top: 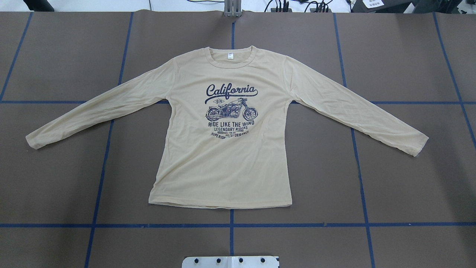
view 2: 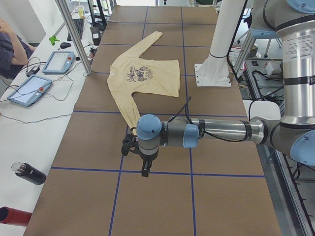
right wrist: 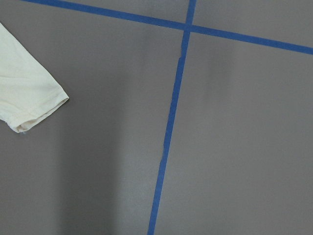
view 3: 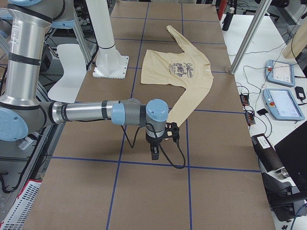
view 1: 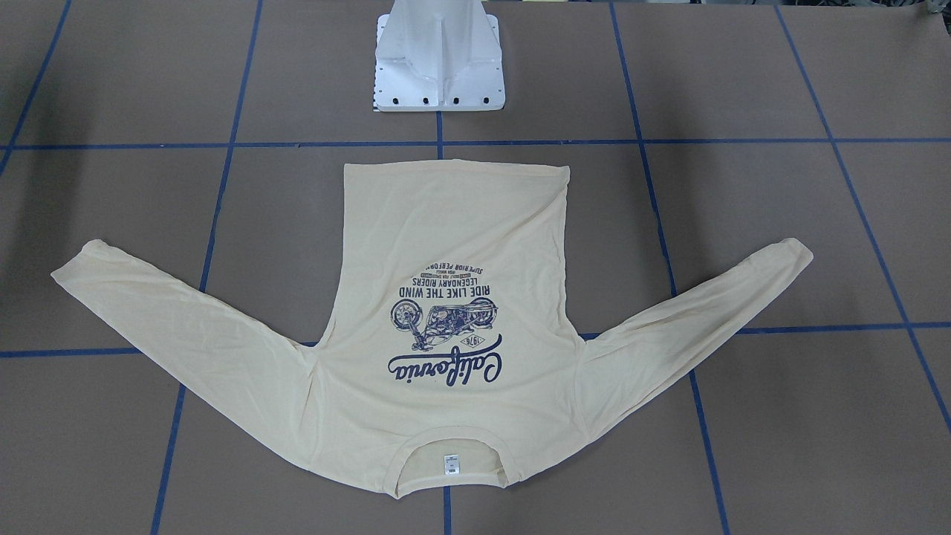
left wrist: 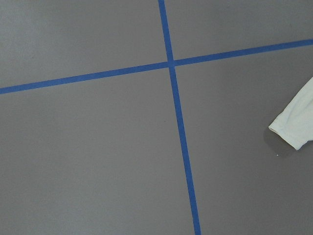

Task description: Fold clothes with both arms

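The clothes are one cream-yellow long-sleeved T-shirt (top: 227, 156) lying flat on the brown table, navy "California" motorcycle print up, both sleeves spread out to the sides. Its neck label (view 1: 450, 464) shows at the collar. The left arm's gripper (view 2: 144, 169) hangs over the table just beyond the near sleeve's cuff (left wrist: 296, 125). On the other side, the right arm's gripper (view 3: 155, 154) hangs just past that sleeve's cuff (right wrist: 29, 98). Neither touches the shirt (view 3: 180, 72). Both grippers show only in the side views, so I cannot tell whether they are open or shut.
Blue tape lines (top: 230, 225) divide the table into a grid. The white pedestal base (view 1: 438, 59) stands behind the shirt's hem. Teach pendants (view 2: 29, 91), a dark bottle (view 2: 29, 173) and a seated person (view 2: 10, 44) are at a side bench.
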You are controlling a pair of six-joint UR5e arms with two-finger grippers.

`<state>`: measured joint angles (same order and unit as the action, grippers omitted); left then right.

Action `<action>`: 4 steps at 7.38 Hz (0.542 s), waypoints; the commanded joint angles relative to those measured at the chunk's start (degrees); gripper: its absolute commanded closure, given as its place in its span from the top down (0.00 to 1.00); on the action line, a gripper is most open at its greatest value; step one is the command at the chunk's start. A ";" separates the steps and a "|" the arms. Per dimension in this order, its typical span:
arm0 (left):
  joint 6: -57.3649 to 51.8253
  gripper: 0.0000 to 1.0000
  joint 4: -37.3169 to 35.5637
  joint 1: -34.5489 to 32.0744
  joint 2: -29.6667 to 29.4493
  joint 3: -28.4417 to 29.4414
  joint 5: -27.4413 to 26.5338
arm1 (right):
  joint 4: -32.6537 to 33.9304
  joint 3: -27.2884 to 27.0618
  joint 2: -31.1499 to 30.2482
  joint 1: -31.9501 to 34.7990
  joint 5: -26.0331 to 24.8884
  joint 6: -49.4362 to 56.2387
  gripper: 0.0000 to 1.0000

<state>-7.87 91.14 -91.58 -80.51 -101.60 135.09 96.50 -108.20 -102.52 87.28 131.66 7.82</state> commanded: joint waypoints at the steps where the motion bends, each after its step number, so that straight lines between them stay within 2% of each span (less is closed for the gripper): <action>1: -0.04 1.00 0.00 0.00 -0.09 -0.35 -0.09 | 0.00 0.01 0.04 0.00 0.00 0.00 1.00; 4: -0.04 1.00 4.56 0.00 0.00 -0.35 0.00 | -0.09 -0.34 1.00 0.00 0.00 -0.09 1.00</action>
<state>-7.79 94.47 -91.58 -80.54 -101.87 135.12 96.49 -108.33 -102.08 87.28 131.66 7.80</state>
